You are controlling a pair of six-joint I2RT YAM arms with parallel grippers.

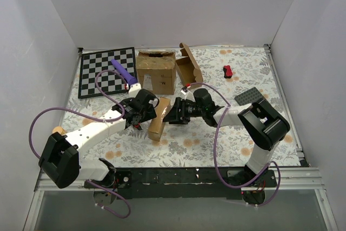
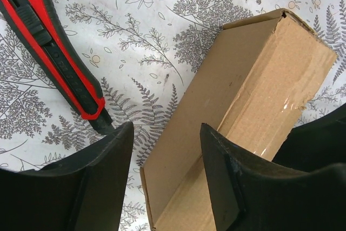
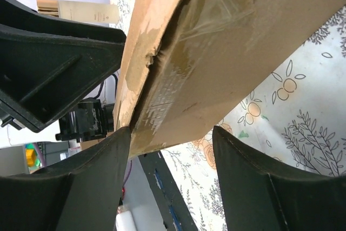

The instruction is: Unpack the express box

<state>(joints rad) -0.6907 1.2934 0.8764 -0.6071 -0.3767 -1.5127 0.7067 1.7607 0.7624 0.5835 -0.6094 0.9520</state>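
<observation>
Lying between right fingers (image 3: 81, 187): express box (image 3: 216, 52)

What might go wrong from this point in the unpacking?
The express box stands on edge between the left hand and right hand, both open, so it may topple. Clear tape covers its seam; pulling could tear the cardboard. The utility knife lies beside the left hand and might get knocked.

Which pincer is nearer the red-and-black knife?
Left. The knife lies just beside the left pincer; the right pincer is across the express box.
</observation>
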